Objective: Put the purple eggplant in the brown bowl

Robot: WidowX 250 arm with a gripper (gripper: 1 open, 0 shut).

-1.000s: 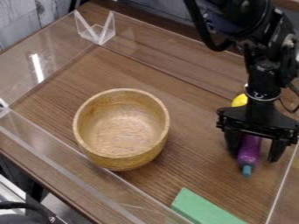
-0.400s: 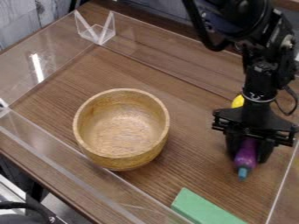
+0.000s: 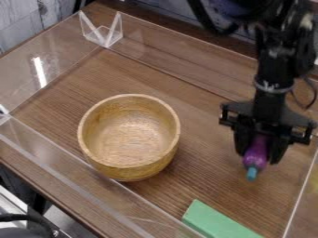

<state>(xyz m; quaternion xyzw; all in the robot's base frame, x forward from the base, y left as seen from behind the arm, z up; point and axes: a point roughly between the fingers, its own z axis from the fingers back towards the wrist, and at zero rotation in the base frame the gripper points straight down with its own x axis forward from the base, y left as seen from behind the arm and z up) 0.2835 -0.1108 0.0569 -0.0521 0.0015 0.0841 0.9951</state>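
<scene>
In the camera view, my gripper (image 3: 258,139) is clamped on the eggplant (image 3: 256,155), which hangs below the fingers with its teal tip pointing down, near the right side of the picture. The bowl (image 3: 130,171) sits well apart, over to the left, with its mouth facing up. I judge the grasp done and the carry next. I'd want to lift straight up until that tip rides higher than the bowl's thick rim, then sweep across smoothly, since a low pass could knock the wall and twist my grip. Over the middle of the bowl, I'd lower a little and let go gently.

The table (image 3: 187,191) is brown with a wood look. A flat green block (image 3: 221,222) lies at the near edge, a clear plastic stand (image 3: 103,28) is at the far left, and dark cables (image 3: 28,216) crowd the near left corner
</scene>
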